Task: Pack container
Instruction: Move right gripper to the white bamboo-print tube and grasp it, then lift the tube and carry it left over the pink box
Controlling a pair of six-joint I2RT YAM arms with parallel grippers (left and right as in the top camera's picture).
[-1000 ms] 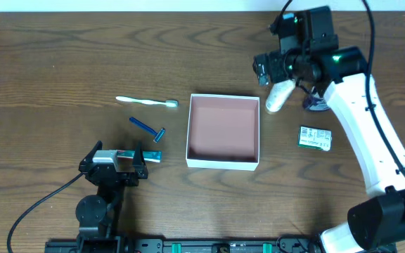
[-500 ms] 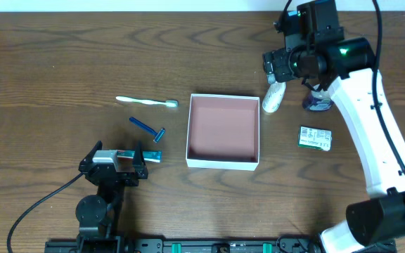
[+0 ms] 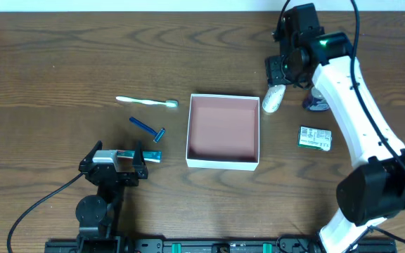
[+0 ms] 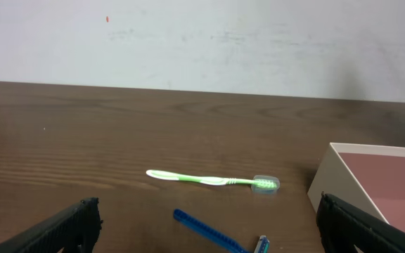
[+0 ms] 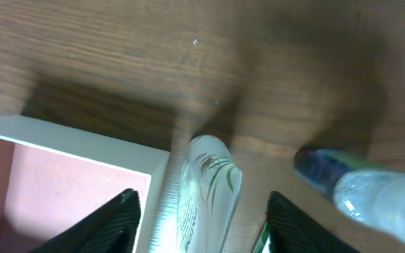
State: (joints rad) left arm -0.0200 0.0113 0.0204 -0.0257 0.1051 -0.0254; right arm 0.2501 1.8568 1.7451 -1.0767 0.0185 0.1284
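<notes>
Our right gripper [image 5: 202, 205] has dropped over the white tube [image 3: 273, 99], jaws narrowing either side, not yet clamped. Left gripper [image 3: 140, 161] idles wide open. The container [image 3: 223, 163] sits mid-table, empty, just left. First pickup looks close!

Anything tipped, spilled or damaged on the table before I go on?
Nothing stands out. The container sits flat, intact and empty. The toothbrush, razor, white tube and green packet lie loose on the table around it, and nothing is spilled.
</notes>
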